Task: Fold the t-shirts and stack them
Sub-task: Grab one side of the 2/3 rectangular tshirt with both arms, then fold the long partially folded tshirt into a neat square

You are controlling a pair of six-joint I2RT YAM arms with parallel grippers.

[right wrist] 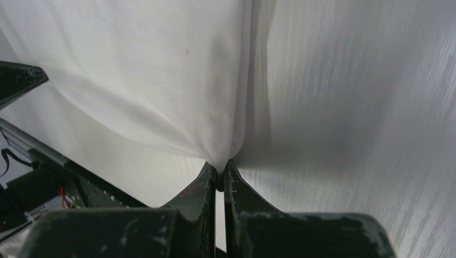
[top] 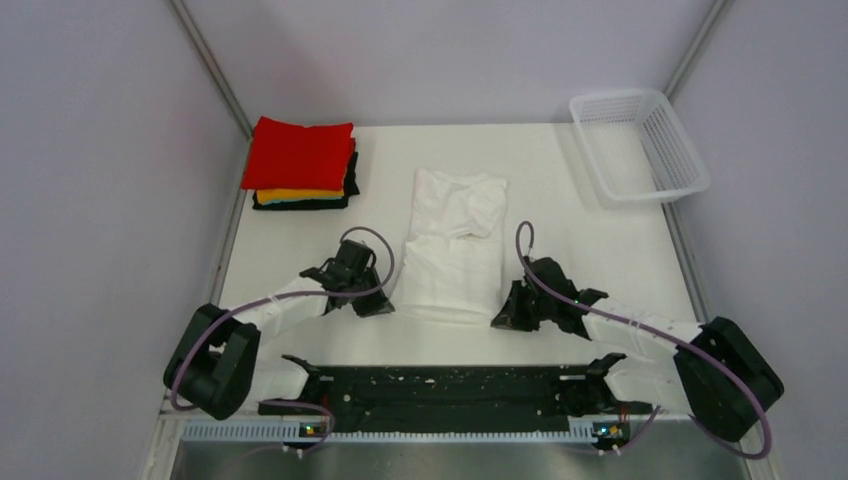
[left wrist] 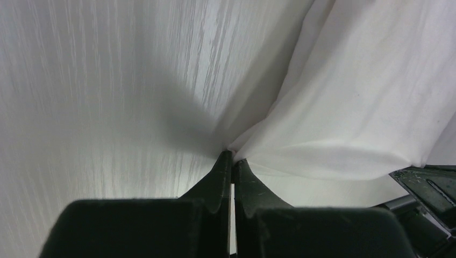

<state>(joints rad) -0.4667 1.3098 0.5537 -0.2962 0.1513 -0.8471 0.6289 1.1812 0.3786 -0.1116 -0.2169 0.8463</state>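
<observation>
A thin white t-shirt (top: 450, 245) lies as a long folded strip in the middle of the table. My left gripper (top: 383, 308) is shut on the shirt's near left corner (left wrist: 253, 145). My right gripper (top: 500, 320) is shut on its near right corner (right wrist: 218, 161). Both corners are pinched between the jaws and lifted slightly off the table. A stack of folded t-shirts stands at the back left, with the red one (top: 300, 152) on top, an orange-yellow one (top: 298, 196) under it and a black one (top: 300, 204) at the bottom.
A white plastic mesh basket (top: 640, 145) stands at the back right corner. The white table (top: 580, 250) is walled by grey panels on the left, right and back. The arms' black base rail (top: 440, 392) runs along the near edge.
</observation>
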